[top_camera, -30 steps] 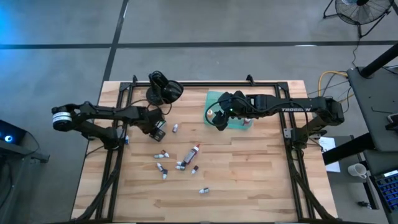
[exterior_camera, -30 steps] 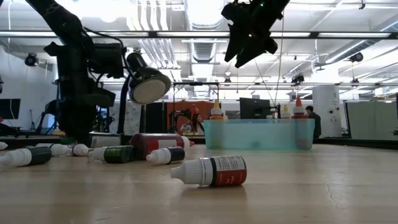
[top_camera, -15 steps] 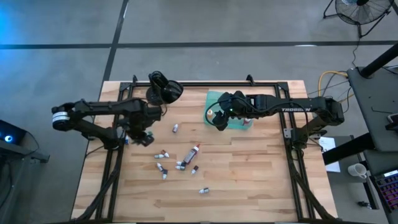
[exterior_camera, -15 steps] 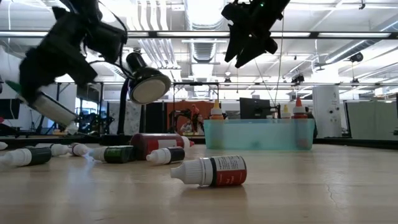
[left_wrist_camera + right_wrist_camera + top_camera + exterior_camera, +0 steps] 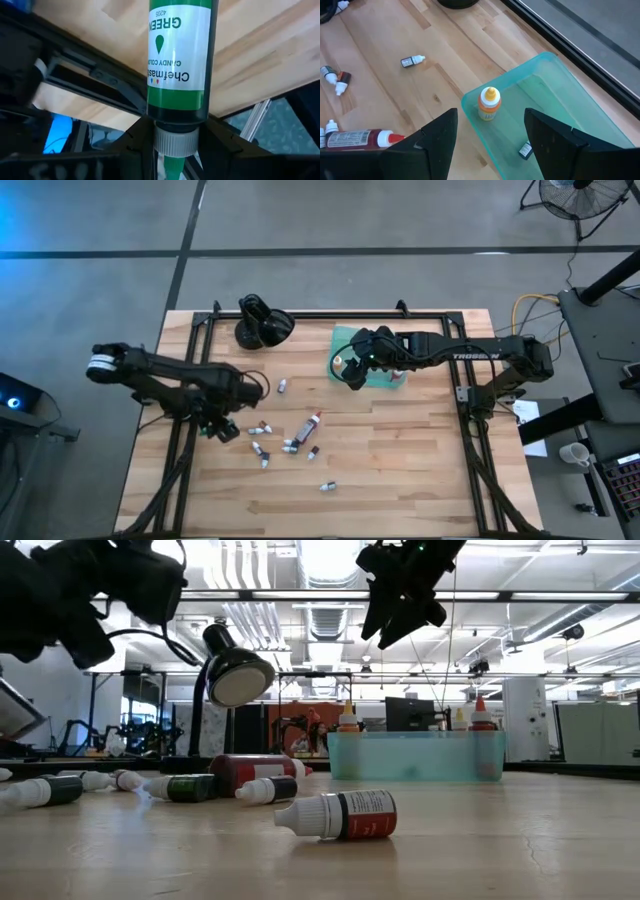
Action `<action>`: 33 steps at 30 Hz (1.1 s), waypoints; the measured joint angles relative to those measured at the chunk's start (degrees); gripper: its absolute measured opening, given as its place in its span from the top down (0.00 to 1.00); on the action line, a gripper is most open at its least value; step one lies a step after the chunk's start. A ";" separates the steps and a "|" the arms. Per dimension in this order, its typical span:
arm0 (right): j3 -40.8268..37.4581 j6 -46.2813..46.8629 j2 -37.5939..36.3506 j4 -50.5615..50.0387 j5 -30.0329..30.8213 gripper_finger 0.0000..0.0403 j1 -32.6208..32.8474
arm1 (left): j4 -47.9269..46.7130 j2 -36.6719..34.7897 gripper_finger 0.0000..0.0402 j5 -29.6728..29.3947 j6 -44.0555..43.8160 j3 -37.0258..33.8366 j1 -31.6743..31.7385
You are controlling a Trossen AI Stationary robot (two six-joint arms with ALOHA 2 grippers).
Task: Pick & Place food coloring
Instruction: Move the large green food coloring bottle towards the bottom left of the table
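Observation:
My left gripper is shut on a green food coloring bottle with a white label, held above the table's left part. In the low view that bottle slants at the far left edge. Several small food coloring bottles lie on their sides mid-table, and one lies nearest in the low view. My right gripper hangs open over the near left corner of the teal tray. In the tray an orange bottle stands upright. My left gripper pinches the green bottle at its white ribbed cap end between its two fingers. The body sticks out forward past the fingertips, along the fingers. The fingers slant downward, and the bottle is lifted clear of the table.
A glossy black rounded object stands at the far left of the table. A bigger red bottle lies among the small ones. One small bottle lies apart near the left arm, and a dark one lies in the tray. Black frame rails run along both sides.
My left gripper has risen from the table top with the green bottle, moved toward the table's near and left edges, and turned, staying shut on the bottle. The bottle now hangs clear of the table.

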 joint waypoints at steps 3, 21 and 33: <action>0.00 0.53 0.00 -0.05 -0.02 0.44 0.00 | 0.79 1.33 0.75 1.52 -0.57 -0.02 -2.42; -0.70 27.06 0.00 -19.21 -9.47 0.44 -0.13 | 1.60 14.74 0.75 13.73 -3.33 1.90 -18.09; -0.74 18.90 0.00 -21.11 -12.24 0.44 2.93 | 1.99 28.43 0.75 26.97 -5.16 9.23 -19.21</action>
